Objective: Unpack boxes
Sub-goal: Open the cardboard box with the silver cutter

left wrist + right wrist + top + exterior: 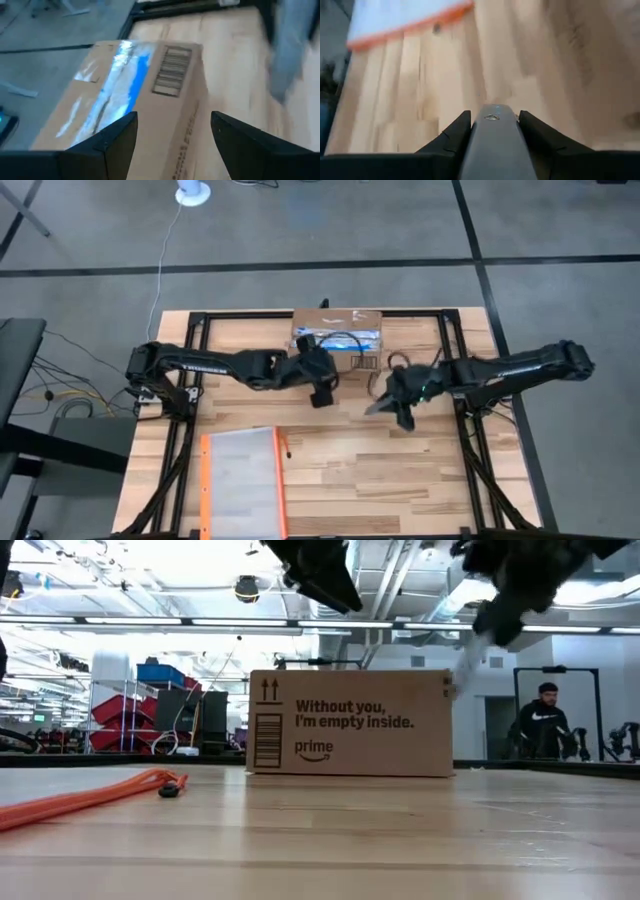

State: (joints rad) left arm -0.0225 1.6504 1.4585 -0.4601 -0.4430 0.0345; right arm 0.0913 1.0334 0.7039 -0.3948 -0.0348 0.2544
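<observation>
1. While the box (350,723) stands sealed at the table's far edge, the foreground of the low view holds only bare wood and the orange rim of a clear pouch (240,483), which lies flat at the near left of the table (400,470), well apart from the box.

2. In mid-table, the right gripper (398,402) hangs above the wood, just right of the box's near corner, its fingers closed on a flat grey tool (496,145) that juts forward between them; what kind of tool it is cannot be told, though a blade for the tape is a fair guess.

3. Next to it, the left gripper (322,380) hovers over the near edge of the box, fingers (107,142) spread wide and holding nothing, the box filling the left and middle of its wrist view.

4. At the far edge, the box shows flaps down and blue-and-white tape (132,82) running unbroken along the top seam, a barcode (172,70) beside it and printed marks on the side facing the low camera.

5. Judged from this, the unpacking has barely begun: tool in hand and both arms in position, but tape uncut, flaps unopened and nothing taken out. Cutting, opening and emptying all remain.

6. Beyond the table, a person (543,725) stands in the room.
</observation>
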